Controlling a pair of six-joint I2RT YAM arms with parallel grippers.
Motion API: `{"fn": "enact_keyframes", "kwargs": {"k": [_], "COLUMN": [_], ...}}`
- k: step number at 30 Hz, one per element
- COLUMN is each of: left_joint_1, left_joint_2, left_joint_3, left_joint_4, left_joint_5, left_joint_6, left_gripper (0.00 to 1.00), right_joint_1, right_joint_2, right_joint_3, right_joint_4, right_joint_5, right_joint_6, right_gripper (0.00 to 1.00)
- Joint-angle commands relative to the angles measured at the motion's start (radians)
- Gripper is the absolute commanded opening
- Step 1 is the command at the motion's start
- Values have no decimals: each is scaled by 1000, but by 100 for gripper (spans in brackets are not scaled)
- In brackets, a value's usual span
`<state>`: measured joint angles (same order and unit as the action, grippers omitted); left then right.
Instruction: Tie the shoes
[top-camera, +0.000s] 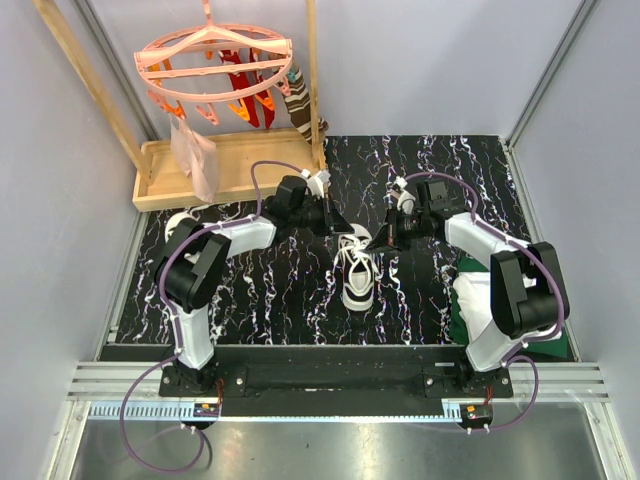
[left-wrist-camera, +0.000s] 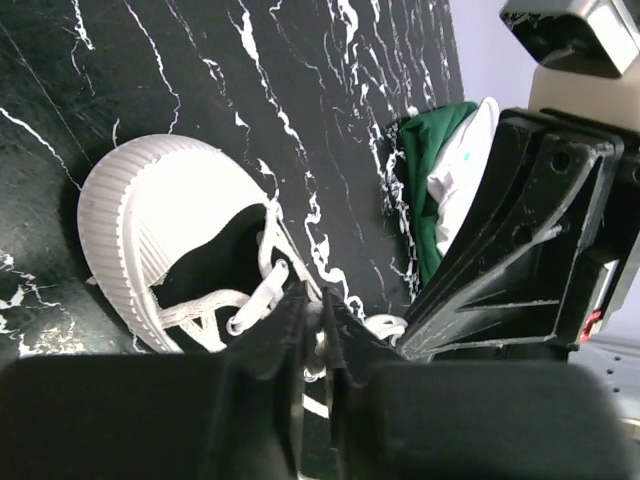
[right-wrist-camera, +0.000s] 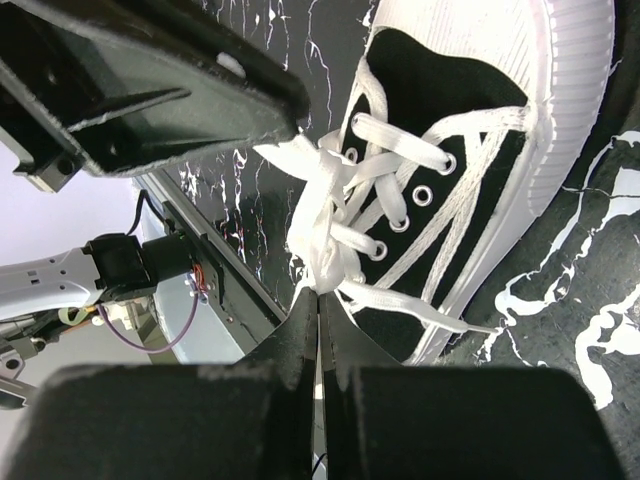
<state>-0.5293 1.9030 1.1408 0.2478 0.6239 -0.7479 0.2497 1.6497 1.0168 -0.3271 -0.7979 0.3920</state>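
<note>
Top view: one black canvas sneaker (top-camera: 358, 278) lies at the centre of the marbled table (top-camera: 270, 290), white toe cap toward 12 o'clock. The left tool (left-wrist-camera: 320, 302), at the sneaker's 11 o'clock, is nearly closed, pinching a strand of the white laces (right-wrist-camera: 330, 180). The right tool (right-wrist-camera: 318, 298), at 1 o'clock, is pressed together on another strand. A green-and-white cloth (top-camera: 468, 290) lies at 3 o'clock.
</note>
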Motion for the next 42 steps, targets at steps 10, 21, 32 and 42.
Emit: {"fn": "enact_keyframes", "kwargs": {"k": [10, 21, 32, 42], "left_joint_1": [45, 51, 68, 87], "left_joint_2": [-61, -143, -142, -130], "left_joint_3": [-53, -118, -135, -142], "left_joint_4": [13, -31, -59, -71], "left_joint_5": [43, 51, 34, 14], "left_joint_6": [48, 150, 177, 197], "left_gripper": [0, 0, 0, 0], "right_joint_1": [-30, -78, -127, -159], "right_joint_2": [-113, -188, -180, -162], "right_joint_3": [-18, -76, -89, -98], "right_joint_4": [-92, -173, -205, -227], "right_joint_5": [46, 77, 121, 152], "right_joint_6": [-70, -117, -153, -176], "right_gripper": [0, 0, 0, 0]}}
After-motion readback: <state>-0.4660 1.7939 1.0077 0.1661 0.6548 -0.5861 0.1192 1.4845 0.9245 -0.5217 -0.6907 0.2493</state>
